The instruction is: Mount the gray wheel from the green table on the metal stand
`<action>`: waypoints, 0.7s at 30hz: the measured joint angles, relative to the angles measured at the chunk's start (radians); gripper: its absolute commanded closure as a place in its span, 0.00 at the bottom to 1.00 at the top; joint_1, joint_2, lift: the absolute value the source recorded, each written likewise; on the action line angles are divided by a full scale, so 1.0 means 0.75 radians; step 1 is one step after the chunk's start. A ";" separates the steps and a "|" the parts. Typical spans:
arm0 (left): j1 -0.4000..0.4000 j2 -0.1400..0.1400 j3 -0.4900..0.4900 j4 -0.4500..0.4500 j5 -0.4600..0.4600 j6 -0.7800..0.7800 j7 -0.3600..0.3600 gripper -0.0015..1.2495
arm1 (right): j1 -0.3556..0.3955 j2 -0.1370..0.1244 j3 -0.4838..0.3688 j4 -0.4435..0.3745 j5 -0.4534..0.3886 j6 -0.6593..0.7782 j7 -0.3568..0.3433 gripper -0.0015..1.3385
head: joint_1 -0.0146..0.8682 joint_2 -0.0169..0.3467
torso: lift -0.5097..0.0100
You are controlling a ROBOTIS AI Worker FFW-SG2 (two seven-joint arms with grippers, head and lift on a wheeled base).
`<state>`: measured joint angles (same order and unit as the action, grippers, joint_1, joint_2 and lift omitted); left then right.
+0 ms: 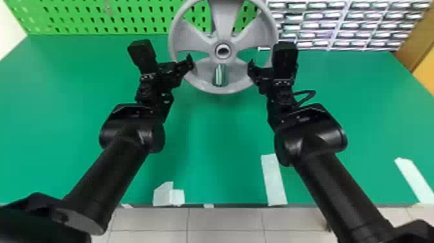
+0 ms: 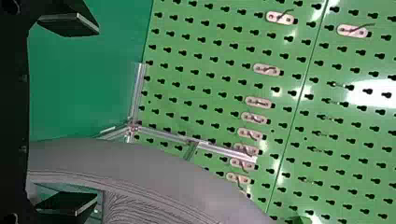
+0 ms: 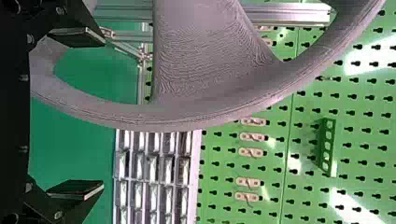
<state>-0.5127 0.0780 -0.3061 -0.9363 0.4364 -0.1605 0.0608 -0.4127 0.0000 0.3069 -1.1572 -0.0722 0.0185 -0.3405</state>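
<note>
The gray wheel (image 1: 223, 19) stands with its spoked face toward the head camera, at the top middle. My left gripper (image 1: 187, 64) is at its lower left rim and my right gripper (image 1: 252, 69) at its lower right. In the left wrist view the left gripper (image 2: 95, 114) is open, the wheel's rim (image 2: 140, 163) nearer one finger. The right gripper (image 3: 102, 113) is open too, with the rim (image 3: 187, 116) crossing between its fingers. Metal bars of the stand (image 3: 294, 14) run behind the wheel. I cannot tell whether its shaft is in the hub.
A green perforated panel (image 1: 97, 19) rises behind the green table (image 1: 213, 142). Rows of small bins (image 1: 348, 26) stand at the back right. Pale tape strips (image 1: 273, 179) lie near the table's front edge.
</note>
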 measured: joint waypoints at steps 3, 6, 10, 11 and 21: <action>0.018 0.002 0.021 -0.033 -0.017 0.022 0.002 0.04 | 0.007 0.000 0.000 -0.012 -0.003 0.000 0.000 0.16 | 1.00 0.19 | 0.80; 0.032 0.005 0.035 -0.057 -0.030 0.034 0.003 0.04 | 0.012 0.000 -0.002 -0.024 -0.005 0.000 0.000 0.16 | 1.00 0.19 | 0.80; 0.043 0.006 0.044 -0.074 -0.037 0.041 0.005 0.04 | 0.015 0.000 -0.004 -0.033 -0.006 0.000 0.000 0.16 | 1.00 0.19 | 0.80; 0.046 0.006 0.045 -0.077 -0.038 0.042 0.005 0.04 | 0.015 0.000 -0.004 -0.034 -0.006 0.000 0.000 0.16 | 1.00 0.19 | 0.80; 0.073 0.008 0.056 -0.119 -0.049 0.048 0.007 0.09 | 0.026 0.000 -0.005 -0.054 -0.008 0.000 0.000 0.16 | 1.00 0.19 | 0.80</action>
<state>-0.4577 0.0843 -0.2642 -1.0255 0.3997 -0.1247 0.0660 -0.3936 0.0000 0.3035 -1.1975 -0.0784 0.0184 -0.3405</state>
